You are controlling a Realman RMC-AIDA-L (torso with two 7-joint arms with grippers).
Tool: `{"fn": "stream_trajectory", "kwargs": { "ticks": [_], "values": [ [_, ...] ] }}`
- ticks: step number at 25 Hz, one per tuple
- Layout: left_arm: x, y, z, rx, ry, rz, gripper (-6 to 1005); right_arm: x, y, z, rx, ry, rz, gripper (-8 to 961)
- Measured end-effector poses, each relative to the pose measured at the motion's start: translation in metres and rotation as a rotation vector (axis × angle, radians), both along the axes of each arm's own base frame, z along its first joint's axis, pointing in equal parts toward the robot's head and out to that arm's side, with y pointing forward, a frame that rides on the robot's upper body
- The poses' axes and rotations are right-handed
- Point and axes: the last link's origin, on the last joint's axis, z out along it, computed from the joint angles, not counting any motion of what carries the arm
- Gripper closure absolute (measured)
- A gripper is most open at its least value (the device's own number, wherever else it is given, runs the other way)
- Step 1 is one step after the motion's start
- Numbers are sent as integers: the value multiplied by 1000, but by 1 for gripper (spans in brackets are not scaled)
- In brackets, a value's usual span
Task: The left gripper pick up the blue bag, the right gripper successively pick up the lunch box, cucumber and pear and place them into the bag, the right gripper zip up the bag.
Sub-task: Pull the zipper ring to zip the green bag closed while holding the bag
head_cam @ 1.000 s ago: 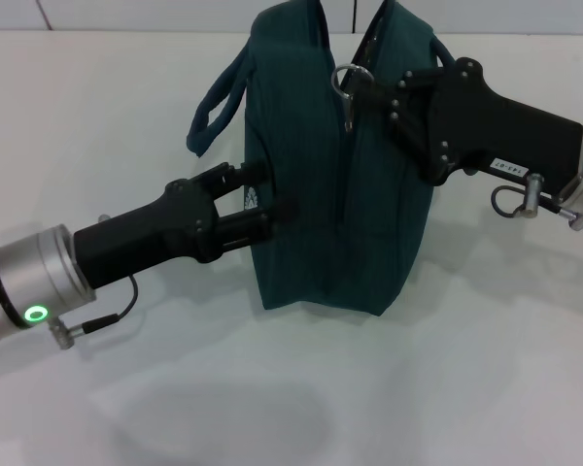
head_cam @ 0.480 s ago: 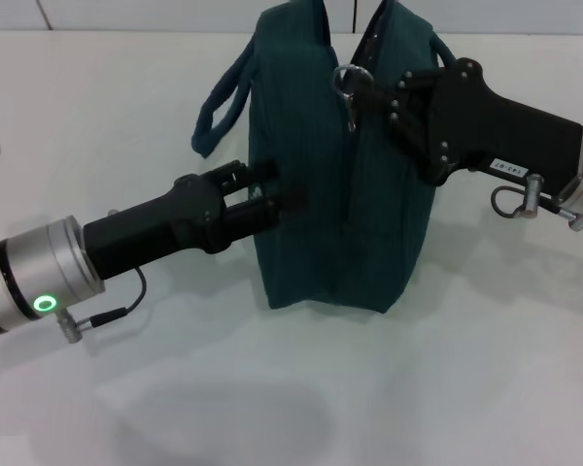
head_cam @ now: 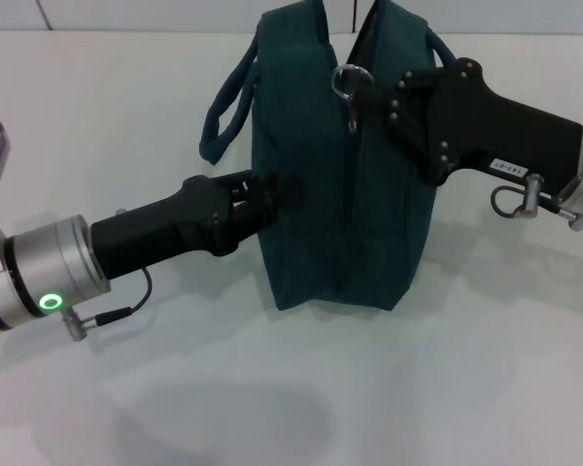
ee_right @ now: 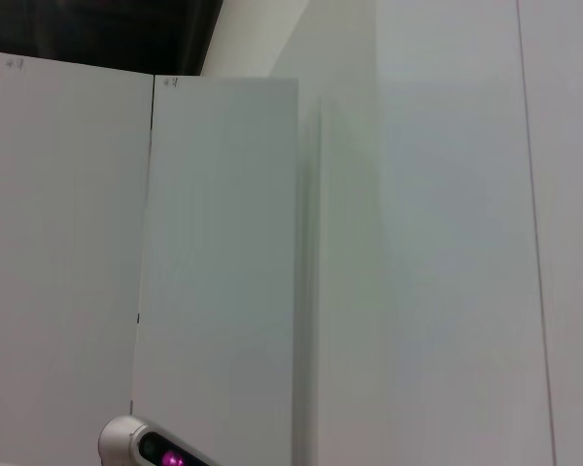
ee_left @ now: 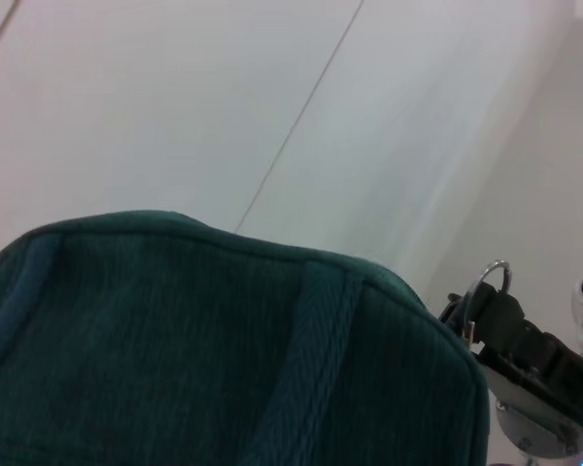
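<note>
The blue bag [head_cam: 321,194] stands upright on the white table, and an opening shows along its top. It also fills the lower part of the left wrist view [ee_left: 175,340]. My left gripper [head_cam: 272,199] reaches in from the left and is closing on the fabric of the bag's near side. My right gripper [head_cam: 361,89] comes from the right at the bag's top and is shut on the ring zipper pull [head_cam: 348,78]. That ring [ee_left: 490,282] also shows in the left wrist view. The lunch box, cucumber and pear are out of view.
The white table [head_cam: 447,388] spreads around the bag. One loop handle [head_cam: 223,112] hangs out to the bag's left. The right wrist view shows only pale wall panels [ee_right: 214,272].
My left gripper has started closing on the bag's side, covering the white logo. The bag has shifted a little to the right. The right arm has stayed still.
</note>
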Motion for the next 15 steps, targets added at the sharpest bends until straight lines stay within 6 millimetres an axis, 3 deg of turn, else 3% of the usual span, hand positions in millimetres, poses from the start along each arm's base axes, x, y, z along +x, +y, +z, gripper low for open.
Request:
{"fn": "stream_trajectory", "kwargs": {
  "ticks": [11,15],
  "values": [
    [-1,1,1,3,6,-1,885,1,0,1,1,6,-5,949],
    [-2,-1,-1,-9,23,-5,922,-1,1,4,7,32,-15,950]
  ]
}}
